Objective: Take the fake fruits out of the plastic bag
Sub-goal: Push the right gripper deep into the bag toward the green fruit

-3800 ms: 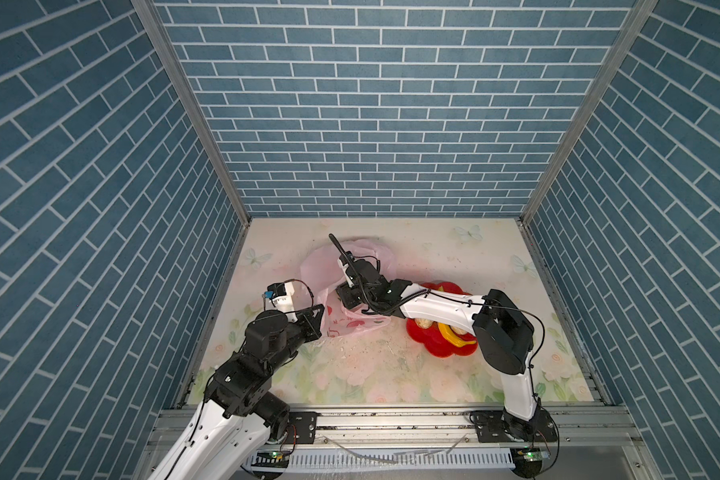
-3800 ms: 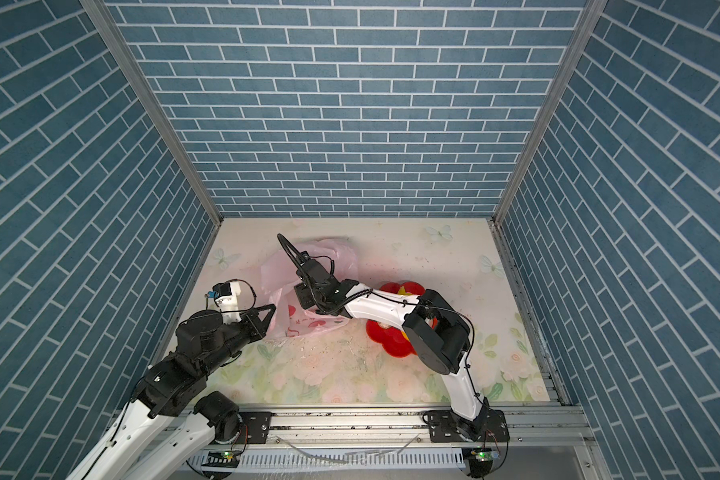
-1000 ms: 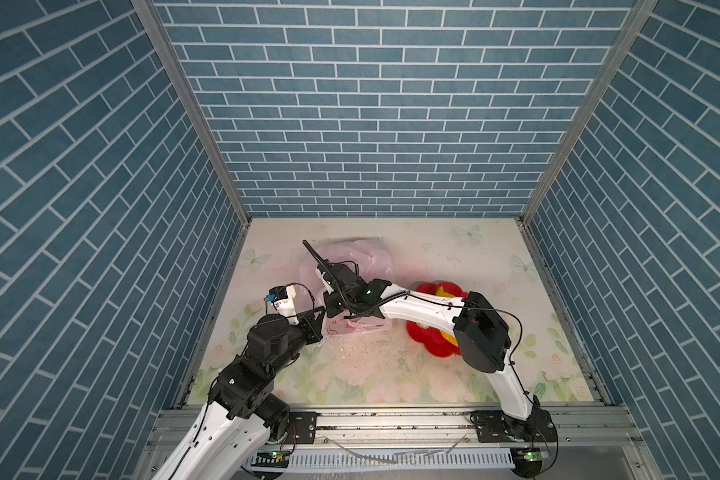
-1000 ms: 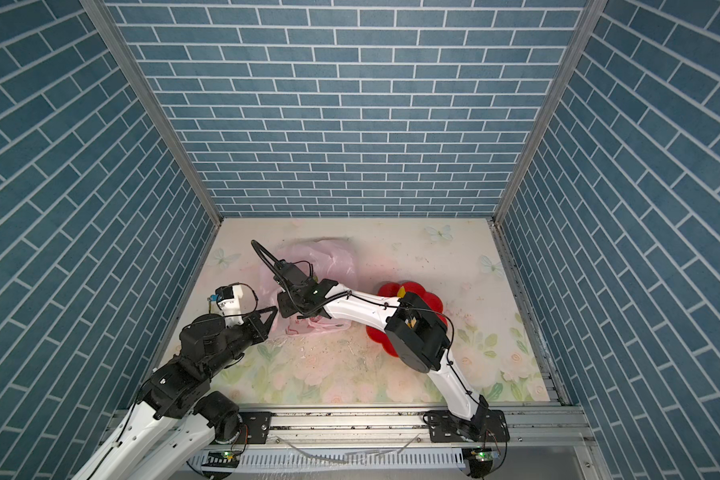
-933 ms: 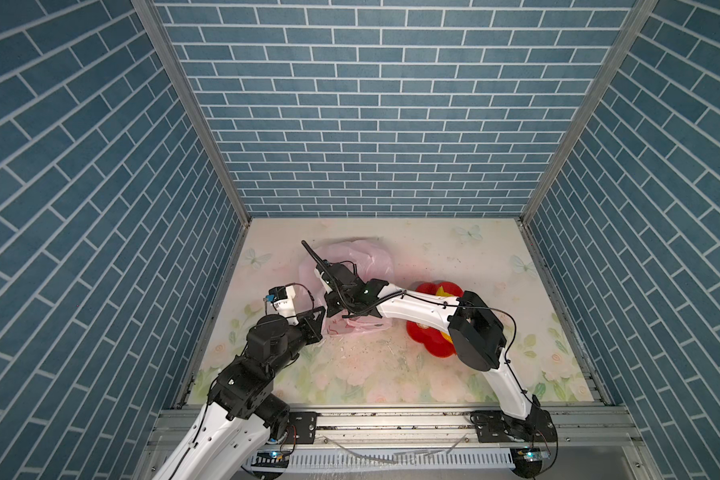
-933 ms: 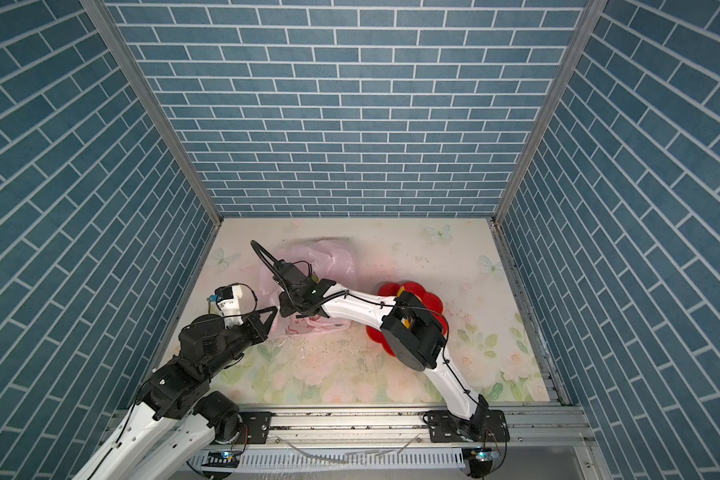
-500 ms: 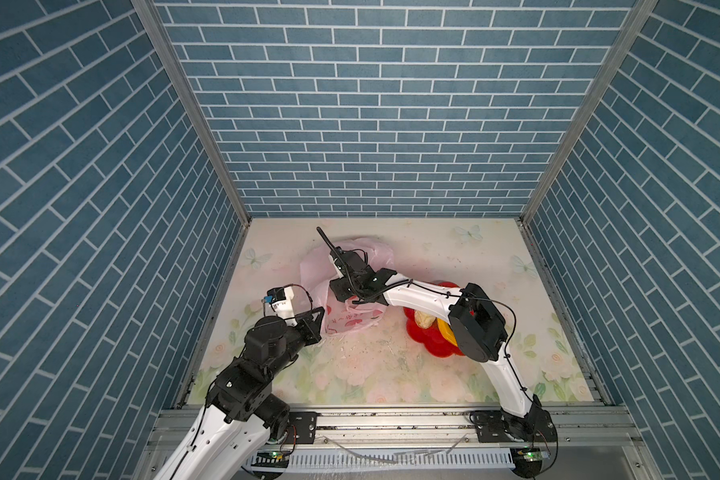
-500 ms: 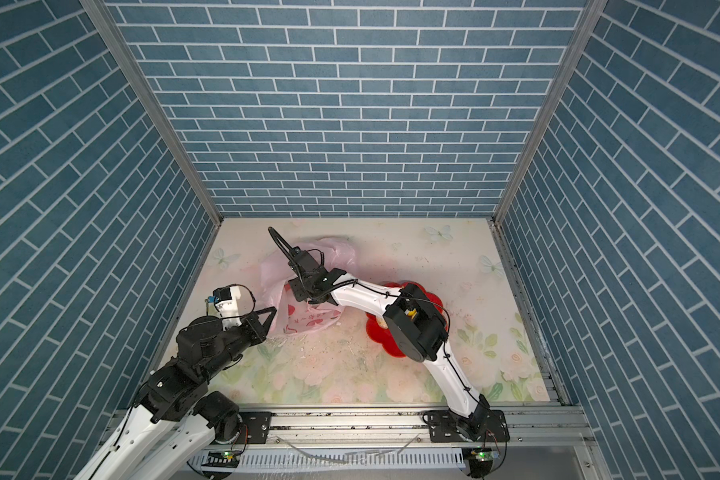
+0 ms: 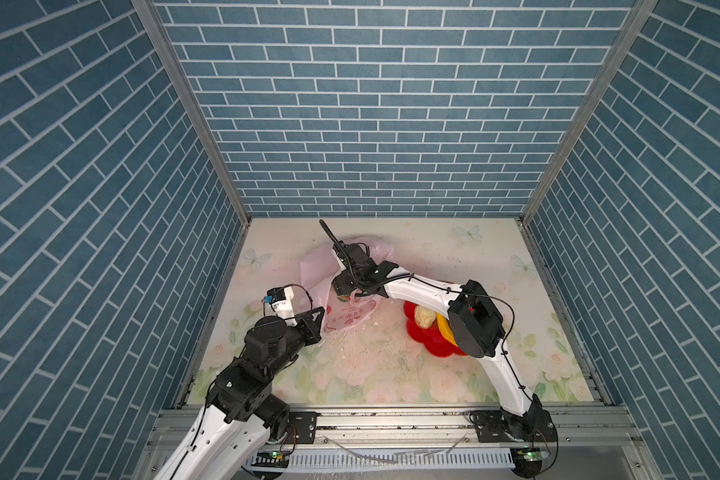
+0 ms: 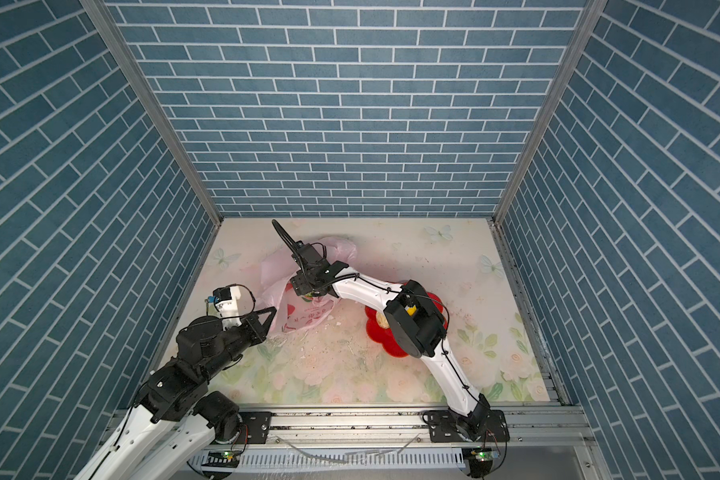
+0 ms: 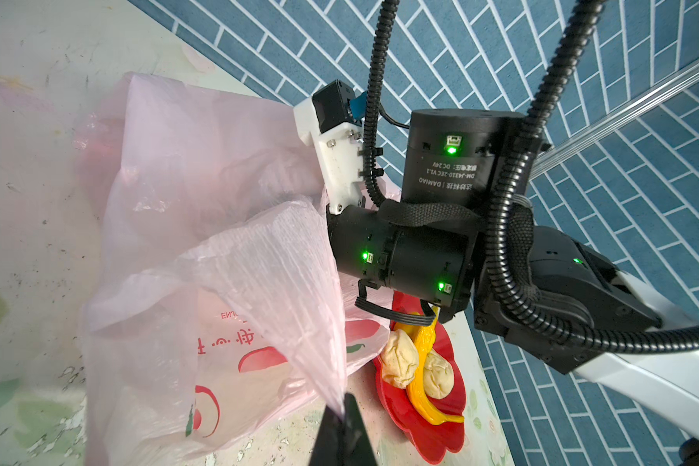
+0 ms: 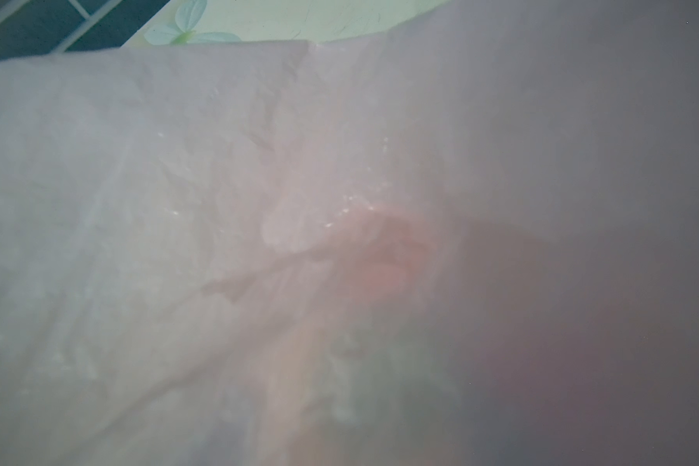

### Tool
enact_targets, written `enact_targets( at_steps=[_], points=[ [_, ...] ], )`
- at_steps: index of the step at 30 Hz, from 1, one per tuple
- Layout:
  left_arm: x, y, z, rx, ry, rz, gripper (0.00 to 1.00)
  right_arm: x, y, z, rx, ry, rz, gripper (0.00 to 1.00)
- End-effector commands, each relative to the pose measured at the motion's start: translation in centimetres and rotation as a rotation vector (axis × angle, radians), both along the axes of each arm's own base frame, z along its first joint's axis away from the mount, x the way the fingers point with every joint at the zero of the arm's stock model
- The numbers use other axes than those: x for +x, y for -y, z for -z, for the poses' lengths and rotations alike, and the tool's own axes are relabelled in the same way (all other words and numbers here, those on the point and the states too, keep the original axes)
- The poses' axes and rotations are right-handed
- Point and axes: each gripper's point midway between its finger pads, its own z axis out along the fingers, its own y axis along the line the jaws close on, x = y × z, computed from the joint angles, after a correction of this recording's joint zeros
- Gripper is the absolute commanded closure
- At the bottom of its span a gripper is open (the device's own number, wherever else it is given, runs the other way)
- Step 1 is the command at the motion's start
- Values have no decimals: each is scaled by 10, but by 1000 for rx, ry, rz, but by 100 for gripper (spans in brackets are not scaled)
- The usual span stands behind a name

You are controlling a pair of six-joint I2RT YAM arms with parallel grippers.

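Pinching the plastic bag (image 11: 170,201) by its edge with the left gripper (image 11: 342,407) clamped tight, with the right gripper (image 9: 347,286) buried inside, can't tell open or closed. Parked just beside the bag: red dish (image 11: 440,439) holding two cream fruits (image 11: 398,361) and a banana (image 11: 420,387).

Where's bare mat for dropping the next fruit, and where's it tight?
Free: near strip of mat between plastic bag, red flower-shaped dish and front rail; far-right corner behind the dish. Crowded: left-centre, where left gripper pinches the bag and right arm crosses.

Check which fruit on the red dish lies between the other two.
The yellow banana: long, curved, flanked by two cream lumps on the red dish.
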Motion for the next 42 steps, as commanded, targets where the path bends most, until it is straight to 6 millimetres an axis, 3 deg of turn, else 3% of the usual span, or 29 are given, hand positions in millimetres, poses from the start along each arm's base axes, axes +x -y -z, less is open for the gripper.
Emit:
enact_targets(
  at_steps=[1, 10, 15, 31, 42],
  points=[
    [-1, -1, 5, 4, -8, -3, 100, 4, -2, 8, -24, -27, -15, 21],
    [-1, -1, 9, 3, -15, -1, 100, 8, 1, 24, -57, -54, -5, 9],
    [-1, 0, 10, 1, -18, -2, 100, 8, 1, 33, -64, -70, -9, 9],
    [-2, -3, 13, 8, -23, -12, 100, 9, -1, 42, -48, -97, -9, 25],
    [1, -3, 15, -6, -12, -23, 100, -6, 6, 13, -14, -89, -41, 37]
  ],
)
